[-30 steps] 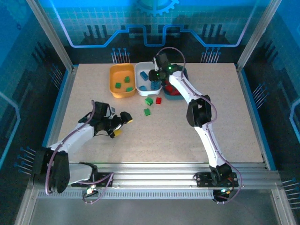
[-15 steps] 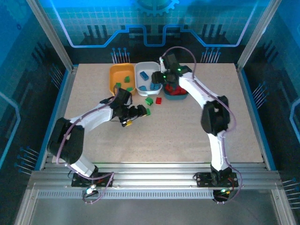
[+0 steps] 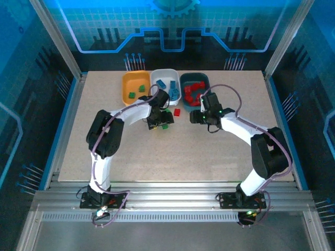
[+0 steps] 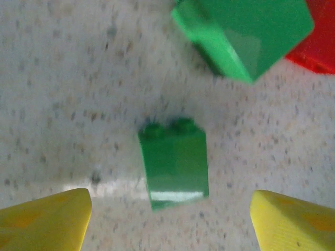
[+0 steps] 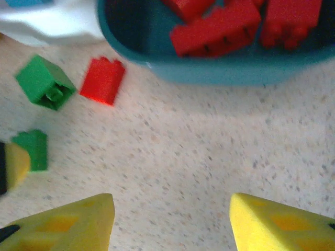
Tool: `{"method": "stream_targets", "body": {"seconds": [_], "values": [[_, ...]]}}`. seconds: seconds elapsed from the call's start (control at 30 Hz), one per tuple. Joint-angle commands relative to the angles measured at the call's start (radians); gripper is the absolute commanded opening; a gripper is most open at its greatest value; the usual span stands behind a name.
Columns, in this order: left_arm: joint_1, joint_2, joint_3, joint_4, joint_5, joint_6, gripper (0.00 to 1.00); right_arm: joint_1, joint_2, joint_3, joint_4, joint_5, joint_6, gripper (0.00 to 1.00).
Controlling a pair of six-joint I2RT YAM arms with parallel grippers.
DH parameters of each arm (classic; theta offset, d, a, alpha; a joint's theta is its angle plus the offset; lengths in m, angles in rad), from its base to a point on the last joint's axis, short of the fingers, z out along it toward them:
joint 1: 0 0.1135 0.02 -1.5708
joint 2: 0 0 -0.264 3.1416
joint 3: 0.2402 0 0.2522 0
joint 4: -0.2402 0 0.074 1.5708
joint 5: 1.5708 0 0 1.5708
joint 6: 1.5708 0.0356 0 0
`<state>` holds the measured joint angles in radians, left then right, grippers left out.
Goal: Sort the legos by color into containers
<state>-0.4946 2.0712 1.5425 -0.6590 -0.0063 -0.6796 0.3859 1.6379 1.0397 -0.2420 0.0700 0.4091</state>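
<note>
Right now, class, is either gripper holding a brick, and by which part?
Nothing is held. The left gripper is open, its fingers apart from the green brick lying on the table between them; the right gripper is open over bare table.

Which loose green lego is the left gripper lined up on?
The green lego centred between the fingers of the open left gripper; the other green lego lies beyond it, beside the red lego.
</note>
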Motion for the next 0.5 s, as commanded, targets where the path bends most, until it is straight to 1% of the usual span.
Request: {"method": "stream_targets", "body": {"seconds": [0.0, 0.17, 0.37, 0.43, 0.47], "values": [[-0.02, 0.091, 0.104, -0.144, -0.107, 0.04, 0.77, -0.012, -0.059, -0.041, 0.103, -0.005, 0.014, 0.61], [-0.022, 0.164, 0.155, -0.165, -0.13, 0.042, 0.64, -0.038, -0.069, -0.09, 0.148, -0.017, 0.028, 0.6], [-0.025, 0.181, 0.18, -0.175, -0.142, 0.053, 0.35, -0.052, -0.066, -0.094, 0.158, -0.027, 0.032, 0.6], [-0.025, 0.162, 0.171, -0.177, -0.146, 0.059, 0.27, -0.052, -0.066, -0.095, 0.159, -0.023, 0.032, 0.59], [-0.025, 0.152, 0.164, -0.176, -0.147, 0.061, 0.26, -0.052, -0.067, -0.095, 0.159, -0.024, 0.032, 0.59]]}}
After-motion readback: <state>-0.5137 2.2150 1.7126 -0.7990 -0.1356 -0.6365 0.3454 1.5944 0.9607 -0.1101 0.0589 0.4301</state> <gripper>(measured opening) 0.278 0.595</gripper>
